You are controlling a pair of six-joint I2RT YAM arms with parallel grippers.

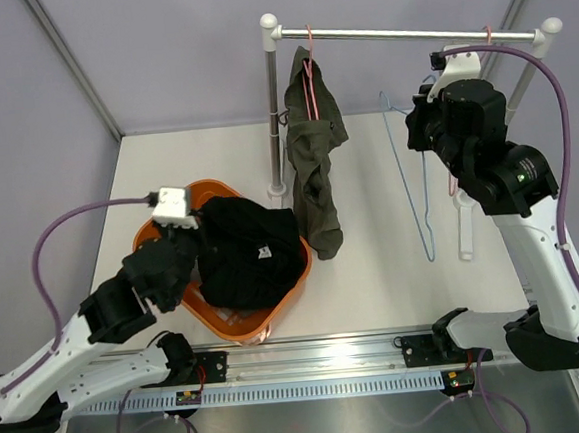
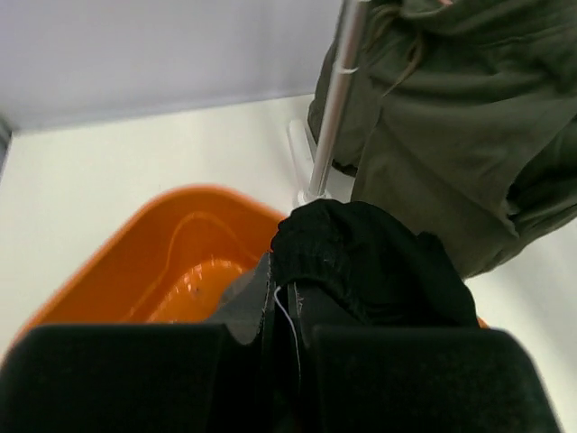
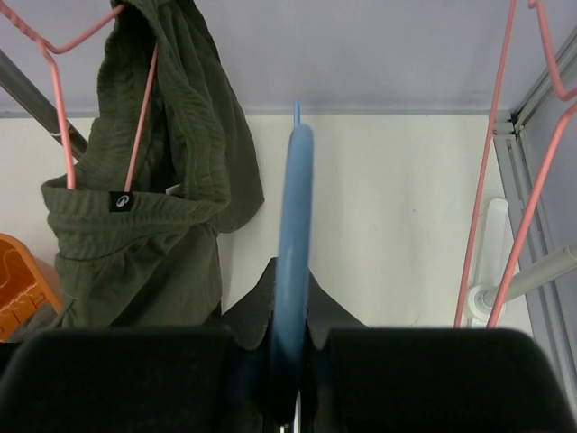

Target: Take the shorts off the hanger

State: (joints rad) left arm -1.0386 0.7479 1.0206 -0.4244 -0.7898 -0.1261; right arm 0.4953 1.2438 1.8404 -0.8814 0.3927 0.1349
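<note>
Over tub (image 1: 228,328), L pincer (image 2: 279,329) pinched black shorts (image 1: 252,254); R pincer (image 3: 290,347) pinched bare blue hanger (image 3: 293,225). Green shorts (image 1: 316,164) weren't off yet.

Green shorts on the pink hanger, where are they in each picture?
Top external: olive green cloth shorts hang in the middle.
Left wrist: upper right.
Right wrist: left side.
Shared landmark: the orange plastic tub, left of the shorts in all three.

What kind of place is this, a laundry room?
Likely a robotics test bench staged as a laundry corner: plain panels around a white table, a small clothes rail, and an orange basket.
</note>
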